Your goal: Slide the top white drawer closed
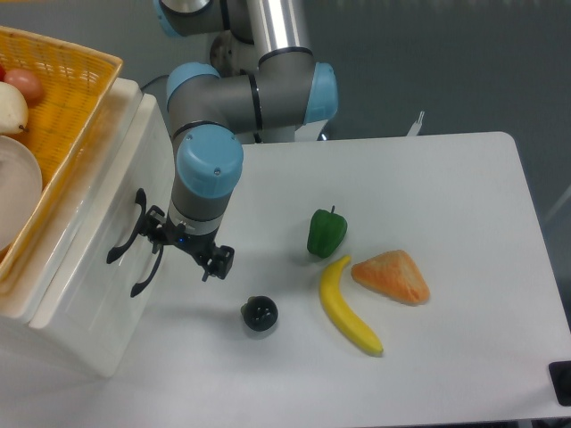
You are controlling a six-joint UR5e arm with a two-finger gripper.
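We see the top white drawer (pixel 107 205) at the left edge of the table: a glossy white plastic front panel, tilted in this view, with a curved black handle on it. A second black handle sits just below and beside the first. Whether it sits fully flush, we cannot tell.
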